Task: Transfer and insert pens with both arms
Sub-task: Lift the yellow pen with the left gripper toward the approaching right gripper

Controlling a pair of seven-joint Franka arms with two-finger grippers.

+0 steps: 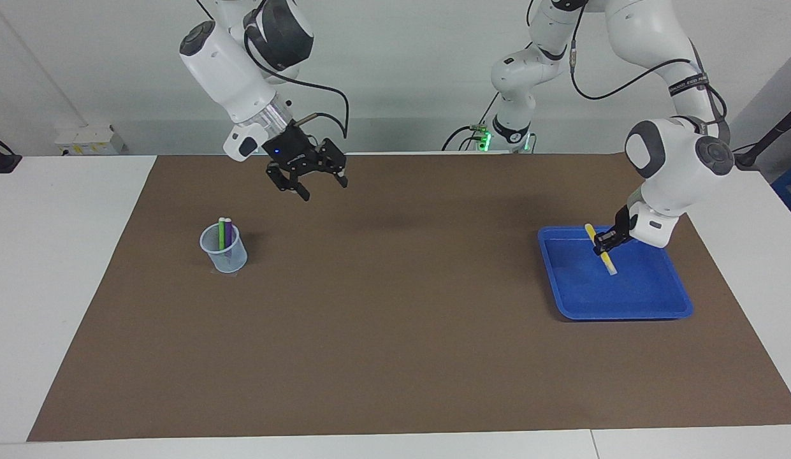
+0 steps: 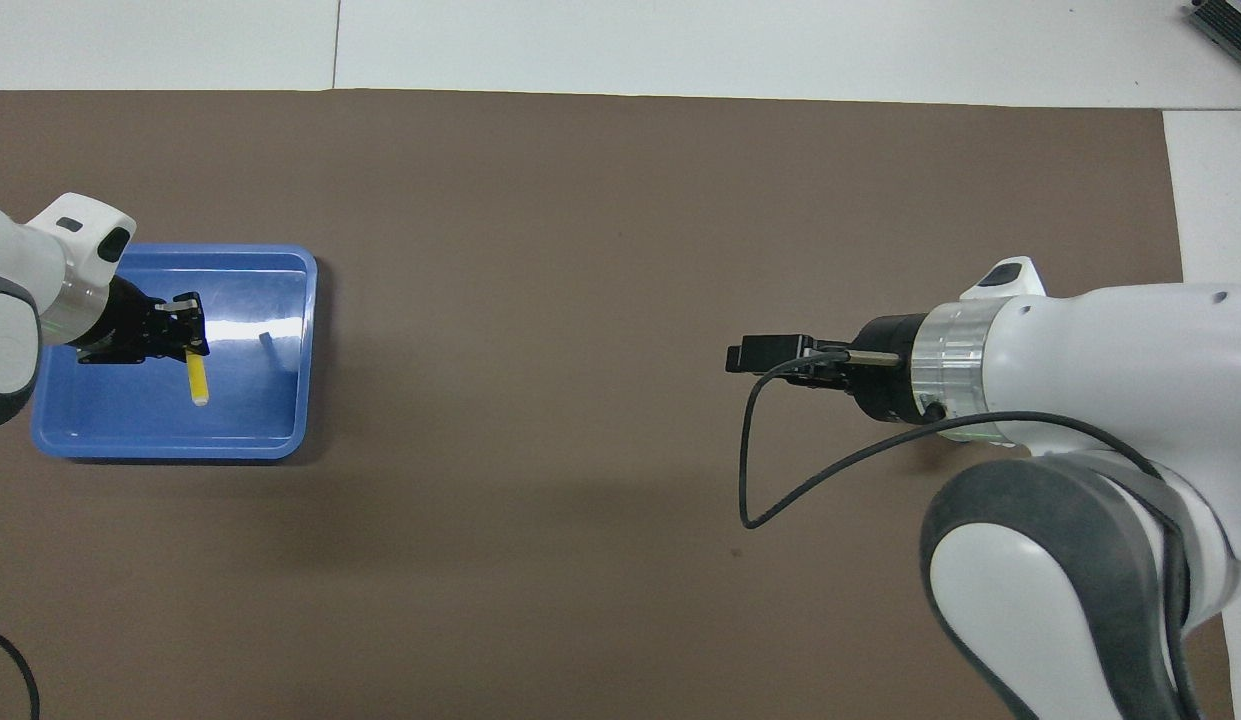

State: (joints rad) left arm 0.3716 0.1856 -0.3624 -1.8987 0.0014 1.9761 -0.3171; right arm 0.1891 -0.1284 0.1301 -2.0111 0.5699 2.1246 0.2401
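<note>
The right gripper hangs in the air over the brown mat, toward the right arm's end of the table, its two black fingers spread apart and grasping nothing. In the overhead view its wrist and a looping black cable cover the mat beneath it, and the cup cannot be seen there.

About as far from the robots as the ground under that gripper, but nearer the right arm's end of the table, stands a clear plastic cup, upright on the mat. The green pen and the purple pen stand inside it, side by side and leaning slightly, their tops rising above the rim. Bare mat lies all around the cup.

At the left arm's end of the table sits a blue tray, resting on the mat. The left gripper is in the air above the tray, its fingers clenched on the yellow pen. The pen lies slanted, its pale end pointing away from the robots, clear of the tray floor. The black fingers cross the pen near its middle and hide that part of it.

A wide stretch of bare mat separates the tray from the cup.
</note>
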